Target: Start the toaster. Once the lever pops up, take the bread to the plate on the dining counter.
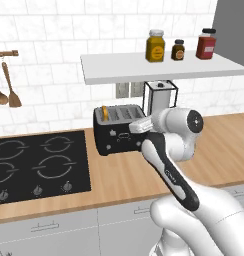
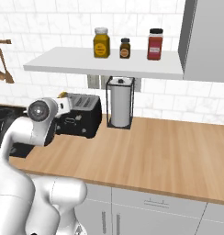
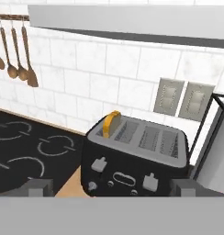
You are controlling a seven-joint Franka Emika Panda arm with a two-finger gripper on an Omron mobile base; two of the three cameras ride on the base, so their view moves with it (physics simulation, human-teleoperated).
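Left base view: the black four-slot toaster [image 1: 119, 129] stands at centre frame on the wooden desk [image 1: 214, 145], between the black cooktop [image 1: 39, 165] at lower left and a paper towel holder [image 1: 161, 97] behind it. The bread [image 1: 104, 113] pokes from the leftmost slot. The white arm reaches in from the lower right, its wrist covering the toaster's right front.

Right base view: the toaster [image 2: 81, 114] sits left of centre, under the shelf [image 2: 104, 64] of jars.

Hand view: the gripper [image 3: 111, 187], jaws spread wide and empty, faces the toaster's front from the bottom edge; two levers [image 3: 99, 164] sit raised. With two levers side by side, pressing the right one would likely leave the bread's slot cold, and a glancing push could shove the toaster back.
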